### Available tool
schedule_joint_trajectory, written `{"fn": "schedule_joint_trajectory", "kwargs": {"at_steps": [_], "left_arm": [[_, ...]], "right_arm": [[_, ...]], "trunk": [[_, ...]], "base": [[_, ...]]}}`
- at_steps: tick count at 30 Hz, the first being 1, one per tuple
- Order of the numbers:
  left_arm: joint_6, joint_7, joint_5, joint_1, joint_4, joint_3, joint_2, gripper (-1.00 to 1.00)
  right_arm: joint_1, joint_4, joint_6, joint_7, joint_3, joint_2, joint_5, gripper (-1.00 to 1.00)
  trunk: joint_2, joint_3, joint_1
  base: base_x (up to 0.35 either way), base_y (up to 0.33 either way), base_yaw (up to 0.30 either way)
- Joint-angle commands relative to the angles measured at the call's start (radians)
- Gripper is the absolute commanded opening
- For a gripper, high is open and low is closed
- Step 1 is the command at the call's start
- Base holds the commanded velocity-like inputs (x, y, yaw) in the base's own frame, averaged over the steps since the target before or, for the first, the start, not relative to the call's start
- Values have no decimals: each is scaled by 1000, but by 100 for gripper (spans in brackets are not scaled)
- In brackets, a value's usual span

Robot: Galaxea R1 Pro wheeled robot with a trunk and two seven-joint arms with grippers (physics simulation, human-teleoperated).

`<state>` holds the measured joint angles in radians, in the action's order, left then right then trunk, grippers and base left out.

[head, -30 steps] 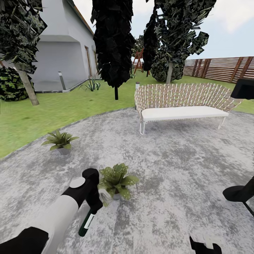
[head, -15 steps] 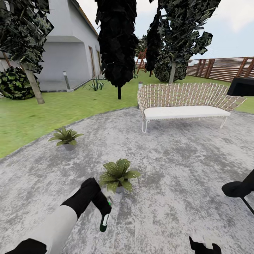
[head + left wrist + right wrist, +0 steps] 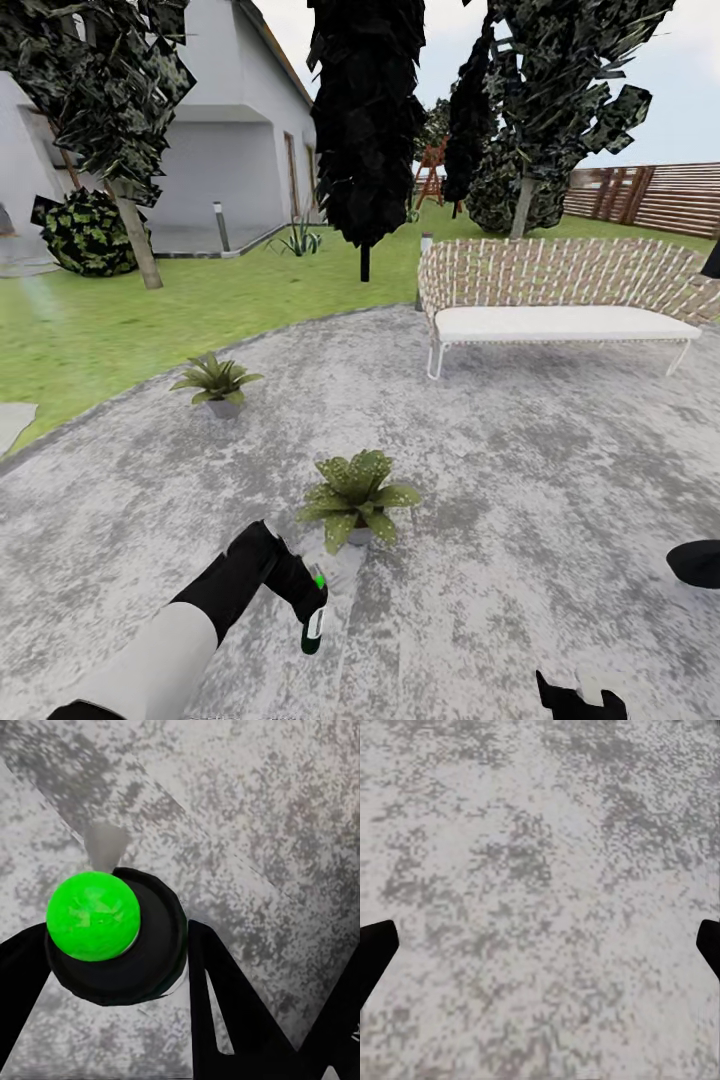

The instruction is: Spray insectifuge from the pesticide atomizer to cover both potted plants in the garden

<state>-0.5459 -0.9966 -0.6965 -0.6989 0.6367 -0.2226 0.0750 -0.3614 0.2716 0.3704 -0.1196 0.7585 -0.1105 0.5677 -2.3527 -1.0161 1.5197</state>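
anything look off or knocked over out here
Nothing tipped or spilled. Both potted plants, the near one and the far one, stand upright on the paving. The left hand holds the spray bottle with its bottom pointing down toward the ground.

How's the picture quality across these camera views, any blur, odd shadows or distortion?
Head view: flat, even daylight, trees rendered as jagged dark patches, the near potted plant fairly crisp. Left wrist view: paving grainy, the pesticide atomizer seen end-on, the left end effector fingers plain black silhouettes. Right wrist view: mottled paving soft and pixelated, black shapes at both edges.
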Motion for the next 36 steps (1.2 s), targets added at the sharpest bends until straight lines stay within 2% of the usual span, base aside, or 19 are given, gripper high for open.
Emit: {"fn": "schedule_joint_trajectory", "kwargs": {"at_steps": [1, 12, 29, 36], "left_arm": [[-7, -5, -5, -1, 1, 0, 0, -100], [-6, -4, -6, -1, 0, 0, 0, -100], [-4, -1, -8, 0, -2, 0, -6, -100], [19, -1, -8, 2, -3, 0, -10, -100]], "right_arm": [[-1, 0, 4, -8, 8, 0, 3, 100], [-1, 0, 4, -8, 8, 0, 3, 100], [-1, 0, 4, -8, 8, 3, 3, 100], [-1, 1, 4, -8, 8, 2, 3, 100]], "trunk": [[0, -1, 0], [0, -1, 0], [0, -1, 0], [0, -1, 0]], "base": [[0, 0, 279], [-134, -80, 279], [-5, -3, 279], [0, 0, 77]]}}
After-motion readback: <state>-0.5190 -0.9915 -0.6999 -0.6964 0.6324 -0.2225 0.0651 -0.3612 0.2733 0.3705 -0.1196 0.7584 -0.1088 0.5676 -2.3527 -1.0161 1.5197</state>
